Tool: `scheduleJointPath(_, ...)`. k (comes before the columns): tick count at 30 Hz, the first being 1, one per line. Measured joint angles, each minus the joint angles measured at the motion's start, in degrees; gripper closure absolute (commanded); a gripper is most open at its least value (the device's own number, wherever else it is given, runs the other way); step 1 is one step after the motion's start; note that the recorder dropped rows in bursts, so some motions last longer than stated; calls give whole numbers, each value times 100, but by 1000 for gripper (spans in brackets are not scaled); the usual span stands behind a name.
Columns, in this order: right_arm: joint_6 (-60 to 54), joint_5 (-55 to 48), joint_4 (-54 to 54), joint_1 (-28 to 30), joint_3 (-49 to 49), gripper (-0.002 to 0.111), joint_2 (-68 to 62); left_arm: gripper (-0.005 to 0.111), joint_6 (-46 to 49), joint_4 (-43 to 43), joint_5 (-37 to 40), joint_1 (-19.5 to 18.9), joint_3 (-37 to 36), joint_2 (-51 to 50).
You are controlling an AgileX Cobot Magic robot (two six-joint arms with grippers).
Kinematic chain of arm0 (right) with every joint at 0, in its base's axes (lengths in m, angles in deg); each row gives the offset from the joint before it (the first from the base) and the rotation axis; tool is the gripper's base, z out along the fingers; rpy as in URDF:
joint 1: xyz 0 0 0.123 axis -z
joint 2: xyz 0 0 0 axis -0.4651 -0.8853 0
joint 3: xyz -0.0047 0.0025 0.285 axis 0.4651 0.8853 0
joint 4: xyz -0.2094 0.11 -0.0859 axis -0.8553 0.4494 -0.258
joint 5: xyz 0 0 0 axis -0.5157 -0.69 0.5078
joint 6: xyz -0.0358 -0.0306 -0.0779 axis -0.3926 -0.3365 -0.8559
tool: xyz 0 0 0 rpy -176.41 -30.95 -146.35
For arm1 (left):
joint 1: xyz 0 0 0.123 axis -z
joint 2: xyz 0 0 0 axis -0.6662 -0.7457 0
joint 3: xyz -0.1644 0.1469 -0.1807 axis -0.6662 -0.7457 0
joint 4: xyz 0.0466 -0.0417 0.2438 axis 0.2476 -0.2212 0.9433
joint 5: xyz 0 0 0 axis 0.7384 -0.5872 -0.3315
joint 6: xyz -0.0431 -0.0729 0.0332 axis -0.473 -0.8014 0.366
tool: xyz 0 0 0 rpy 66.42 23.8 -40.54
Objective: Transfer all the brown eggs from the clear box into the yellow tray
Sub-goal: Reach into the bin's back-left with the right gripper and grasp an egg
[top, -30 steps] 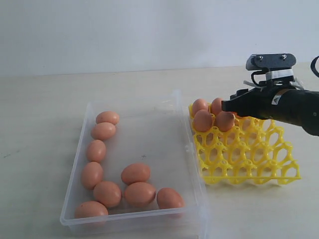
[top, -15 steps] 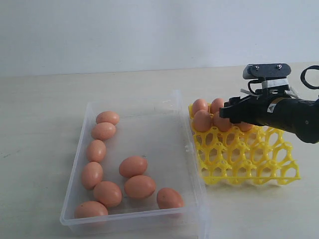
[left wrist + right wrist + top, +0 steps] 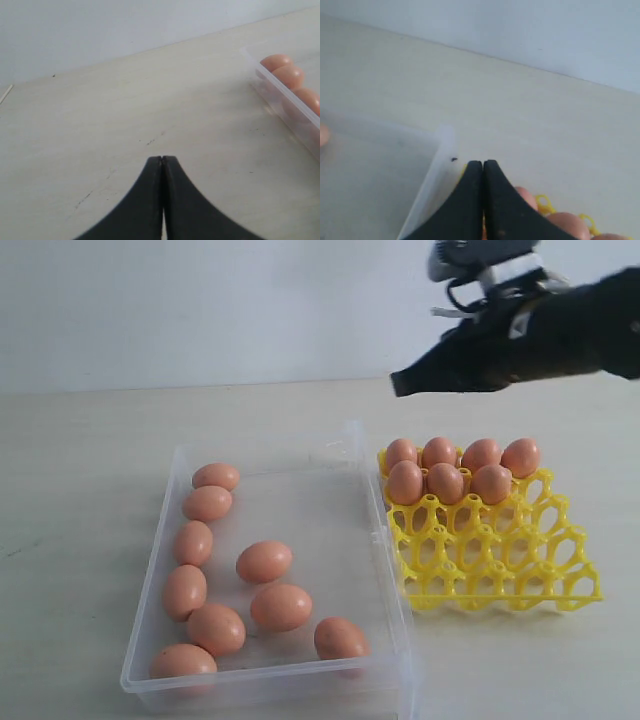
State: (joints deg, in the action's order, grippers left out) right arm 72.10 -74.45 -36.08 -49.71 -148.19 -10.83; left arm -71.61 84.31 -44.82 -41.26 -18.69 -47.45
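Observation:
Several brown eggs [image 3: 265,561] lie in the clear box [image 3: 368,536] at centre left, a column along its left wall and a cluster near the front. The yellow tray [image 3: 500,565] sits to its right with several eggs [image 3: 445,481] nearly filling its two back rows. My right gripper [image 3: 400,384] hovers high above the tray's back left corner, shut and empty; its wrist view shows the fingertips [image 3: 483,163] together over the box corner [image 3: 442,137]. My left gripper [image 3: 162,159] is shut over bare table, beside the box wall [image 3: 280,95]; it is out of the exterior view.
The pale wooden table [image 3: 90,460] stretches around box and tray, with a white wall behind. The tray's two front rows of cups [image 3: 495,575] hold nothing. Bare box floor [image 3: 300,500] lies between the egg column and the right wall.
My right gripper has risen from the tray's back rows, up and slightly left, leaving an egg in the second row. One egg in the box shifted a little toward the back.

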Motion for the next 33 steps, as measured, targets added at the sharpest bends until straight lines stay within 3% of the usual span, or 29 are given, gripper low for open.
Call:
scheduleJointPath(3,-1077,-1198,37,-624,-680,105,-121,107,0,0,0,0,0,0)
scheduleJointPath(7,-2949,-2459,599,-1251,-1391,91,-549,107,0,0,0,0,0,0)
scheduleJointPath(11,-4032,-3321,948,-1695,-1881,69,-1086,107,0,0,0,0,0,0)
scheduleJointPath(16,-4830,-3629,1026,-2054,-2267,37,-1675,107,0,0,0,0,0,0)
scheduleJointPath(24,-5877,-3594,1423,-2312,-2288,36,-2177,107,0,0,0,0,0,0)
scheduleJointPath(33,-5982,-3140,1476,-2324,-2726,36,-2762,107,0,0,0,0,0,0)
